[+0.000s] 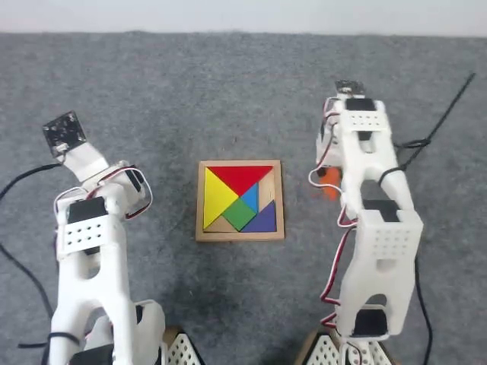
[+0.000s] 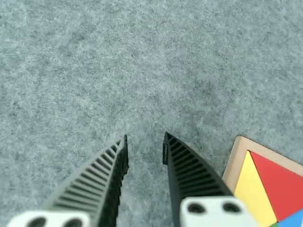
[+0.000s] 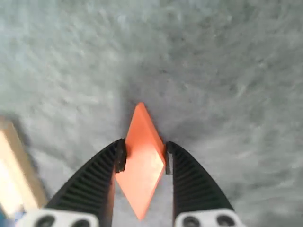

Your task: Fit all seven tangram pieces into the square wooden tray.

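Note:
The square wooden tray [image 1: 278, 199] lies mid-table between the arms. In it sit a red triangle [image 1: 240, 178], a yellow triangle [image 1: 217, 196], a green square [image 1: 241, 214], a small blue triangle [image 1: 249, 198] and a purple triangle [image 1: 262, 220]. Wood-coloured patches show at its right side and lower left corner. My right gripper [image 3: 142, 153] is shut on an orange parallelogram [image 3: 141, 165], held just above the carpet right of the tray, with the orange piece [image 1: 330, 185] beside that arm. My left gripper [image 2: 145, 139] is open and holds nothing, over bare carpet left of the tray's corner [image 2: 235, 161].
Grey carpet covers the whole table. Cables [image 1: 445, 114] trail from the right arm toward the back right and from the left arm [image 1: 23, 182] toward the left edge. Both arm bases stand at the near edge.

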{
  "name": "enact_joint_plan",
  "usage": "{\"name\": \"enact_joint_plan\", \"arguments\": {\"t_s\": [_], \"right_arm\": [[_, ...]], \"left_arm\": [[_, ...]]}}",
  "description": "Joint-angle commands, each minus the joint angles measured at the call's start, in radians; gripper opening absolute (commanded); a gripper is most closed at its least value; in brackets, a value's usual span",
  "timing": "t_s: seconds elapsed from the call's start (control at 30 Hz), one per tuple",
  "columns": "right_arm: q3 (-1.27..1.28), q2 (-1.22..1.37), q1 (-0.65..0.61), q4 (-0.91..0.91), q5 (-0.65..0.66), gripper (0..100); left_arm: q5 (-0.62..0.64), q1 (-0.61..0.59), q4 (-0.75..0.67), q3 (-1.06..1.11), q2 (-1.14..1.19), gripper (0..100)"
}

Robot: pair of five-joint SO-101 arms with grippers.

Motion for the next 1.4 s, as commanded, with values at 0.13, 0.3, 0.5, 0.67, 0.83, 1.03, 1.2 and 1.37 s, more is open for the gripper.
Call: {"name": "enact_joint_plan", "arguments": {"t_s": [0.13, 0.3, 0.5, 0.67, 0.83, 1.03, 1.2, 1.37], "right_arm": [[-0.153, -0.070, 0.064, 0.130, 0.190, 0.8], [-0.173, -0.070, 0.073, 0.157, 0.215, 0.8], [-0.167, -0.099, 0.016, 0.205, 0.213, 0.8], [-0.130, -0.186, -0.048, 0.237, 0.213, 0.9], [0.075, -0.334, -0.125, 0.131, 0.222, 0.9], [0.453, -0.604, -0.196, -0.139, 0.253, 0.9], [0.698, -0.751, -0.295, -0.357, 0.247, 0.9], [0.812, -0.774, -0.366, -0.524, 0.253, 0.9]], "left_arm": [[0.009, 0.011, -0.029, -0.013, -0.035, 13], [0.009, 0.012, -0.029, -0.013, -0.035, 13], [-0.091, 0.114, -0.025, 0.012, -0.041, 12], [-0.140, 0.155, -0.023, 0.015, -0.041, 12], [-0.187, 0.218, -0.021, 0.033, -0.043, 12], [-0.212, 0.253, -0.021, 0.042, -0.043, 12], [-0.213, 0.296, 0.021, 0.042, -0.052, 12], [-0.213, 0.325, 0.005, 0.139, -0.212, 12]]}}
